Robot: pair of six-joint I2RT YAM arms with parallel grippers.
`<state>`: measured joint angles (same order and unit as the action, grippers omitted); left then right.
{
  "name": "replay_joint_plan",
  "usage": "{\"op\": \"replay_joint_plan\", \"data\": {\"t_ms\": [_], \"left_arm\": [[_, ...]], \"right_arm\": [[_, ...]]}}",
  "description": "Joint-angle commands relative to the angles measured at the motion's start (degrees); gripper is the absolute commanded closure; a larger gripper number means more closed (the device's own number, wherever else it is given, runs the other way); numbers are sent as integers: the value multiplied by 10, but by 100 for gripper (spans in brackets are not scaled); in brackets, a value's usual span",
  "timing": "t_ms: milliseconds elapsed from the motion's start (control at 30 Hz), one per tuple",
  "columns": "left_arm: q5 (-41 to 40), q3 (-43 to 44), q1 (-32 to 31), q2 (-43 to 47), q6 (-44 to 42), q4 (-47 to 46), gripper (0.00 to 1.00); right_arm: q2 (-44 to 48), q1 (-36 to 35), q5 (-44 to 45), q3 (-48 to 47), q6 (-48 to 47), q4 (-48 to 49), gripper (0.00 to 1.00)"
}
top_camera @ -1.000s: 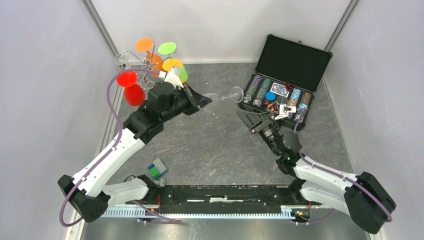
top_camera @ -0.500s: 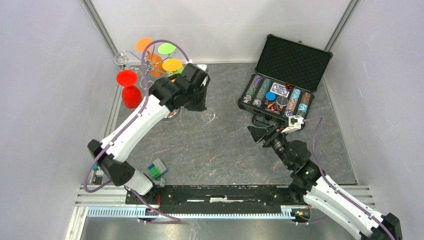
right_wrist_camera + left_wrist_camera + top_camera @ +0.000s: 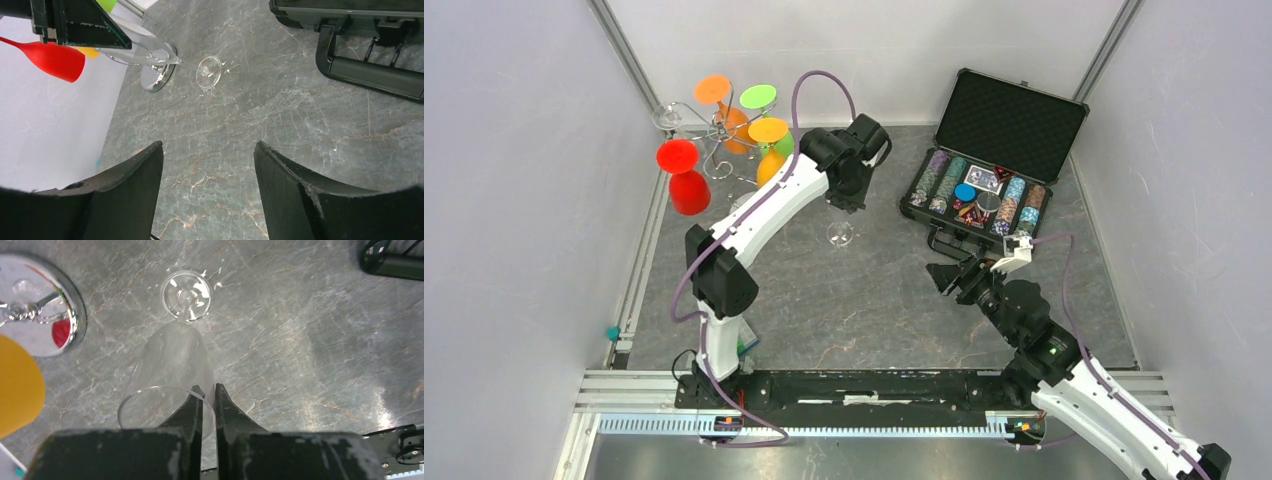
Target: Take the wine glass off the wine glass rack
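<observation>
Left arm reaching far, left tool clamped, right tool spread wide

A grey, marble-veined worktop fills the floor of the white-walled cell. At far left stands the rack on its round mirrored base. Just right of that base, toward the middle, is a clear glass, foot down; whether the foot rests on the stone or hangs just above it cannot be told. At far right lies an open black case, its handle facing the near side. A small block, mostly hidden, sits at near left.
</observation>
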<state>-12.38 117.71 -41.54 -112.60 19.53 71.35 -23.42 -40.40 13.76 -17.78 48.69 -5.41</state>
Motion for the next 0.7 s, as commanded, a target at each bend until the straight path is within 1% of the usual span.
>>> {"op": "replay_joint_plan", "data": {"t_ms": [0,200,267,333,400,433,467,600,667], "left_arm": [[13,57,11,-27,-42,6,98],[18,103,30,-70,-48,18,98],[24,112,38,-78,-48,19,94],[26,121,45,-80,-45,19,86],[36,132,51,-79,-45,17,74],[43,137,53,-77,-48,15,66],[47,142,55,-76,-49,13,61],[60,178,59,-75,-56,18,50],[61,191,62,-70,-61,20,41]], "right_arm": [[40,-1,10,-10,33,-44,29],[101,-1,40,-9,58,-85,29],[111,-1,48,-14,58,-100,29],[111,-1,52,-22,55,-108,29],[106,-1,51,-30,49,-114,28],[103,-1,49,-33,46,-116,28],[98,-1,48,-35,46,-116,28],[89,-1,48,-33,47,-115,28],[89,-1,48,-31,48,-112,28]]}}
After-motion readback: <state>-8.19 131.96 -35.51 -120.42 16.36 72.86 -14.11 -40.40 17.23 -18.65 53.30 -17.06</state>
